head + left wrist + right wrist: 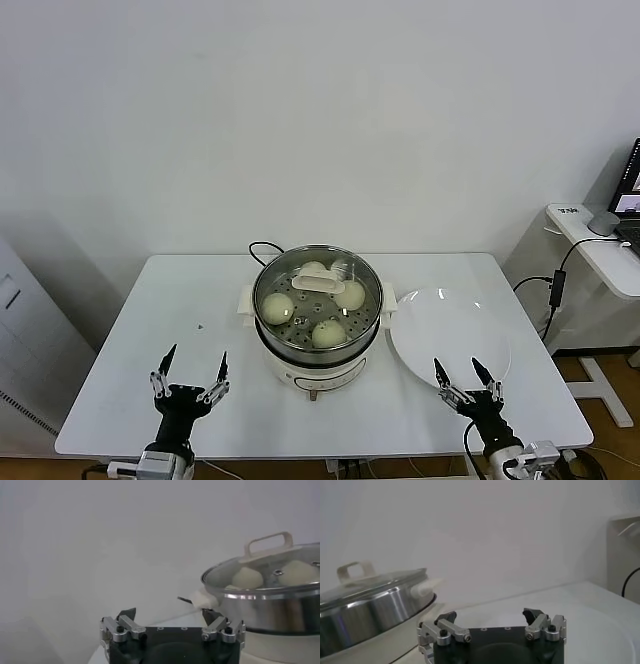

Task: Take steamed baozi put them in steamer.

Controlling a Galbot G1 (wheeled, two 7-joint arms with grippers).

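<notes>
The steel steamer [268, 335] stands on its white pot base at the table's middle, covered by a glass lid [317, 281] with a pale handle. Several cream-white baozi [277, 307] lie inside under the lid; some also show in the left wrist view [247, 577]. The steamer wall appears in the left wrist view [270, 612] and the right wrist view [375, 612]. My left gripper [190, 362] is open and empty at the front left, near the table edge. My right gripper [461, 372] is open and empty at the front right, over the plate's front rim.
A flat round white plate [450, 335] lies bare to the right of the steamer. A black cord [262, 248] runs behind the pot. A side desk with a laptop [612, 235] stands at the far right.
</notes>
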